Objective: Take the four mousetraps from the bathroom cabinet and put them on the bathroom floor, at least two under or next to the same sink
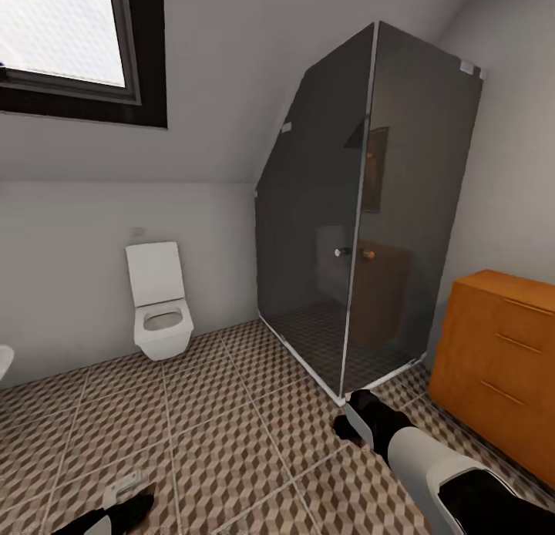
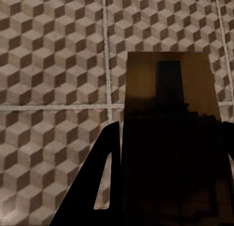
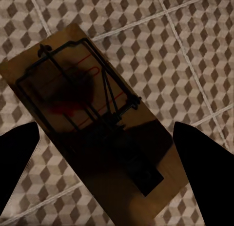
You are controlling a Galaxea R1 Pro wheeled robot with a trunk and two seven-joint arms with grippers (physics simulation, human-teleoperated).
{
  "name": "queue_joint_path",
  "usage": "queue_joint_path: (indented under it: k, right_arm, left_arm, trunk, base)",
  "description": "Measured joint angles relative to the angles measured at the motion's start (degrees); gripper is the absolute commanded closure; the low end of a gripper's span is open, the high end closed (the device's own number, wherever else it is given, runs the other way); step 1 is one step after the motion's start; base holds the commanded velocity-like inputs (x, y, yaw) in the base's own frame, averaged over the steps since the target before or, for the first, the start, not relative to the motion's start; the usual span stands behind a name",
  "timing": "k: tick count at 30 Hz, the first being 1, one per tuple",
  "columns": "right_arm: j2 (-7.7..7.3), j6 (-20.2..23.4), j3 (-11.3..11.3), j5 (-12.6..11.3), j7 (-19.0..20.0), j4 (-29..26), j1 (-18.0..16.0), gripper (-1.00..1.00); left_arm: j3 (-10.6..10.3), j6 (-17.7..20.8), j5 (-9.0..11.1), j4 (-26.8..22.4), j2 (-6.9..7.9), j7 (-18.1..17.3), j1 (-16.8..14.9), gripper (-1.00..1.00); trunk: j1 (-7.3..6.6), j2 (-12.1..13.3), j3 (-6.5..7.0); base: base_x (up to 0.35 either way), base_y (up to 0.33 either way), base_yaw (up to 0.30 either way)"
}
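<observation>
gripping a stiff, light trap [image 2: 168, 79] edgewise, the left pincer [image 2: 165, 187] held it; the right pincer [image 3: 107, 153] held another trap [image 3: 92, 118].

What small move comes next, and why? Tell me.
Probably turn the base left toward the sink, keeping both traps held. The left mousetrap seems clamped between its fingers above the tiles, while the right gripper holds the right mousetrap by its edges.
</observation>
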Motion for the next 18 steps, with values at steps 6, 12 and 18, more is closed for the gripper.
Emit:
queue_joint_path:
  k: [6, 12, 18]
  right_arm:
    - [0.26, 0.0, 0.0, 0.1, 0.0, 0.0, 0.0, 1.00]
    - [0.53, 0.0, 0.0, 0.1, 0.0, 0.0, 0.1, 1.00]
    - [0.53, 0.0, 0.0, 0.1, 0.0, 0.0, 0.1, 1.00]
  left_arm:
    - [0.0, 0.0, 0.0, 0.0, -0.03, 0.1, 0.0, 1.00]
    - [0.0, -0.1, 0.0, 0.0, 0.01, 0.1, 0.0, 1.00]
    - [0.2, 0.0, -0.3, -1.1, 1.33, -0.2, 0.0, 1.00]
  trunk:
    - [0.00, 0.0, 0.00]
    - [0.00, 0.0, 0.00]
    - [-0.03, 0.0, 0.00]
  base:
    - [0.000, 0.000, 0.300]
    - [0.037, 0.000, 0.300]
    - [0.286, 0.000, 0.300]
